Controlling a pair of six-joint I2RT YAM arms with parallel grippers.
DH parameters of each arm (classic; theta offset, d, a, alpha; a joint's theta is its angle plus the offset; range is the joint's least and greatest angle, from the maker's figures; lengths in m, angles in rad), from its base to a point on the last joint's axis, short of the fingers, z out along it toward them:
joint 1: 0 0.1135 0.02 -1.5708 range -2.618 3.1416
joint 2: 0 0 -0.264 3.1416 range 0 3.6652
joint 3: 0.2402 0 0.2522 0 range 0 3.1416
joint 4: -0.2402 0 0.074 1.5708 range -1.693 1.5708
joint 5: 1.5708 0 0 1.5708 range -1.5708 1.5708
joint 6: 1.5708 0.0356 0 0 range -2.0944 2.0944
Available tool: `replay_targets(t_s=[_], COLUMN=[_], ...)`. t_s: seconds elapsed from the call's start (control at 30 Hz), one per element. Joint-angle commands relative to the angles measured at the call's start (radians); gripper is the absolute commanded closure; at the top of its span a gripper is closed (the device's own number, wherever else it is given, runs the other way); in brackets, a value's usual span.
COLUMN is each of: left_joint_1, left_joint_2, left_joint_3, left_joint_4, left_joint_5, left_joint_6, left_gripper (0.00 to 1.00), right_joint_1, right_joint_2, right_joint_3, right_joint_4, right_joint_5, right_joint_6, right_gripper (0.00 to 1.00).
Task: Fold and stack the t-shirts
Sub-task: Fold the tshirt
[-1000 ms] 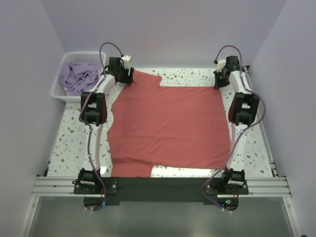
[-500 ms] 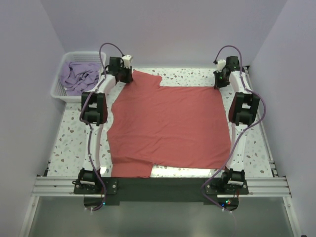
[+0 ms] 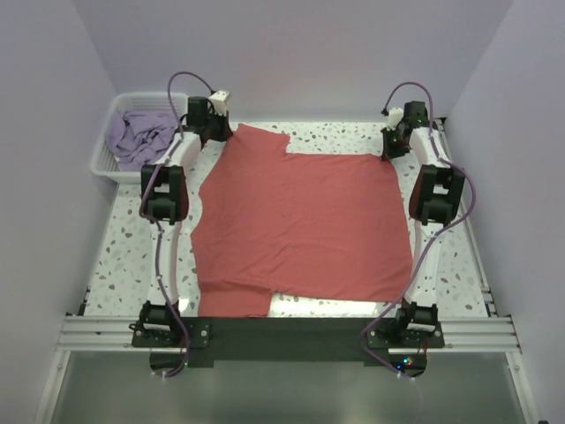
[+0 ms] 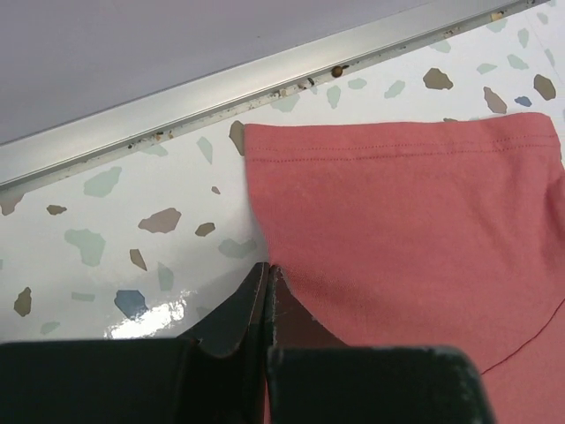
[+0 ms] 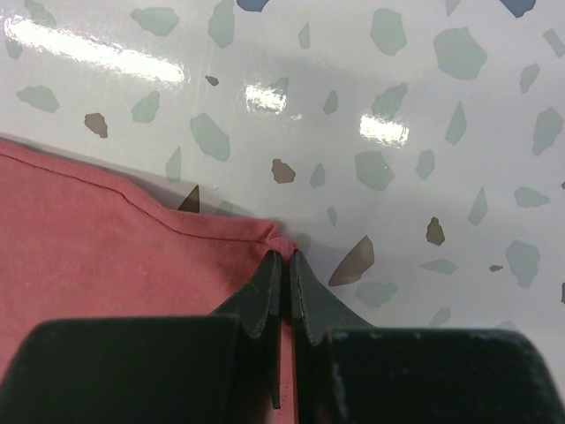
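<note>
Left claw (image 4: pixel 267 276) clenched, pinching the sleeve edge of the coral-red t-shirt (image 3: pixel 305 225) at 11 o'clock. Right claw (image 5: pixel 282 258) clenched on its corner at 1 o'clock. Shirt spread flat across tabletop (image 3: pixel 124 256) centre. Lavender t-shirt (image 3: pixel 139 137) bunched in basket (image 3: pixel 100 163), 10 o'clock.

walls (image 3: pixel 291 53): pale lavender | table (image 3: pixel 128 256): glossy speckled terrazzo | rail (image 3: pixel 97 329): aluminium, front

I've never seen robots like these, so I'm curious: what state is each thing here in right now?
coral-red t-shirt: unfolded, spread flat on the table.
lavender t-shirt: crumpled inside the white lattice basket.
white lattice basket: upright, holding that shirt.
left gripper: shut, pinching the coral-red t-shirt's edge.
right gripper: shut, pinching its corner.
</note>
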Motion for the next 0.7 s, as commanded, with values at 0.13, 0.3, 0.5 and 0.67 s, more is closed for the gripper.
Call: replay_targets(t_s=[0.13,0.3,0.5,0.67], left_joint_1=[0.031,0.047,0.05,0.059], left_joint_2=[-0.141,-0.238,-0.343,-0.4], left_joint_3=[-0.045,-0.134,-0.247,-0.327], left_joint_4=[0.122,0.172,0.177,0.18], left_joint_5=[0.073,0.155,0.216,0.236], left_joint_6=[0.013,0.031,0.075,0.106], left_gripper=[1.0,1.0,1.0,1.0], right_joint_1=[-0.005,-0.016,-0.022,-0.033], right_joint_2=[-0.097,-0.149,-0.215,-0.276], right_joint_3=[-0.004,-0.032,-0.076,-0.147], right_joint_4=[0.012,0.023,0.006,0.008], right_joint_5=[-0.034,-0.062,-0.115,-0.126], right_joint_6=[0.01,-0.002,-0.04,-0.077], right_gripper=[1.0,1.0,1.0,1.0])
